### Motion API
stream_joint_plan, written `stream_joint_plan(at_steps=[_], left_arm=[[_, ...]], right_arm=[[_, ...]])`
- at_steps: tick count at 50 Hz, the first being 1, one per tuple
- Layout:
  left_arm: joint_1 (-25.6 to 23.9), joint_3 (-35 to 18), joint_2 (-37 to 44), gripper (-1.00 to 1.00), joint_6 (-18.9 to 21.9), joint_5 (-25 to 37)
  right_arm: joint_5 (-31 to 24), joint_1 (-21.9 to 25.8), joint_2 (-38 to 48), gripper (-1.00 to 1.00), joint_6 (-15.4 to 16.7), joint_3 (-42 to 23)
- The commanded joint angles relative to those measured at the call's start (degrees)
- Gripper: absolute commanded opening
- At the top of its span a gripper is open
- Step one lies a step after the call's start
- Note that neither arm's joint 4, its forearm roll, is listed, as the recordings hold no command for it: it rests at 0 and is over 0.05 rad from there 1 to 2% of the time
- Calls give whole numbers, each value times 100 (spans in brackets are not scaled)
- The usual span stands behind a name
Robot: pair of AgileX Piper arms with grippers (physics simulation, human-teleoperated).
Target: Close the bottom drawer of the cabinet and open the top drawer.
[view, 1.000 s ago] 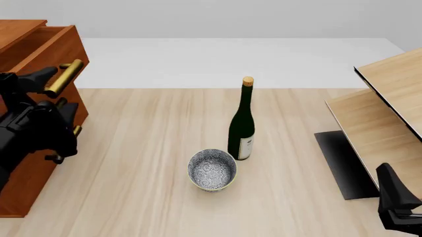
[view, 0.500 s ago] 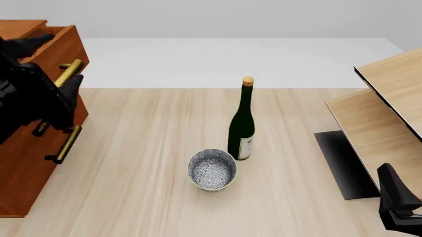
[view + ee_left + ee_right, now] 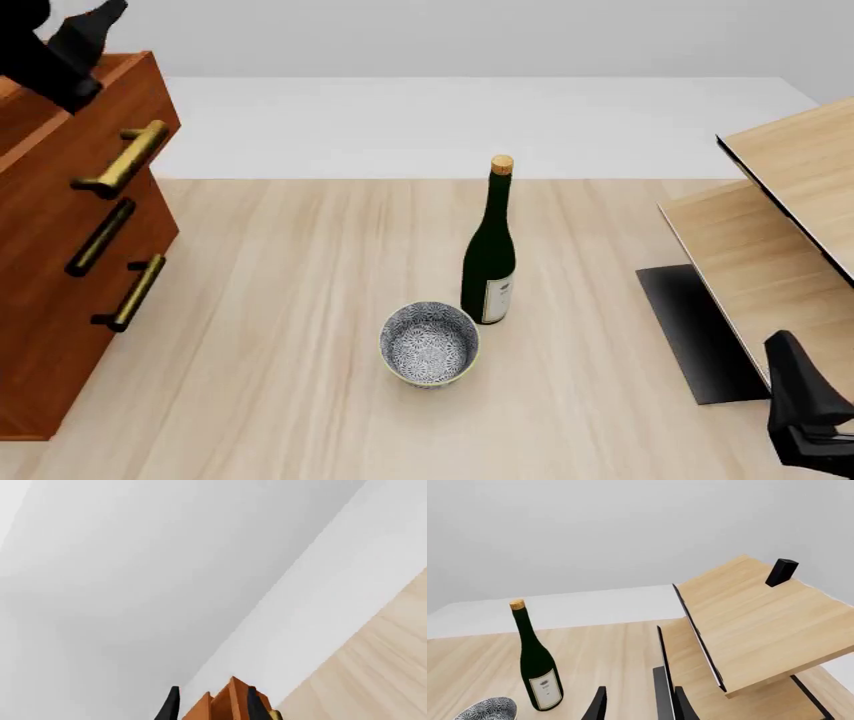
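"Cabinet (image 3: 60, 270) first: where does it stand?"

"Well to the left of the wine bottle (image 3: 490, 250), at the table's (image 3: 294, 300) left edge. It leans out of the front view, its three brass bar handles showing down its face."

"And the top drawer (image 3: 94, 150)?"

"Highest of the three, and its upper edge seems to stand a little proud of the cabinet top, though from this angle I cannot say how far out it is. The bottom drawer (image 3: 74, 350) sits lowest, its front in line with the middle drawer's front above it."

"Your left gripper (image 3: 74, 45)?"

"Above the top drawer's upper corner, far left of the bottle. In my left wrist view the two dark fingertips (image 3: 171, 707) stand apart on either side of a reddish wooden edge, so the jaws look spread; whether they touch the wood I cannot tell."

"Your right gripper (image 3: 637, 705)?"

"Low and right of the bottle, near the pale shelf unit (image 3: 781, 230). Its fingers are parted with nothing between them. A patterned bowl (image 3: 429, 344) sits just beside the bottle's base."
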State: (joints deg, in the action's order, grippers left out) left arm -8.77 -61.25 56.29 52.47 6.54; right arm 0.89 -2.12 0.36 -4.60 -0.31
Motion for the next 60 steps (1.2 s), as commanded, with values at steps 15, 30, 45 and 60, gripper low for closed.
stream_joint_plan(at_steps=[15,30,45,60], left_arm=[[773,-2179,503,100,-2970,2664],[825,-2935,987,100,-4533,3979],[1218,-2708,1068,100,-5125,4165],[1505,-2166,1145,100,-5494,3919]], right_arm=[[19,-15,-4,100,34,2],[41,-30,16,100,75,1],[11,-17,-15,100,92,0],[5,-18,-21,100,104,0]])
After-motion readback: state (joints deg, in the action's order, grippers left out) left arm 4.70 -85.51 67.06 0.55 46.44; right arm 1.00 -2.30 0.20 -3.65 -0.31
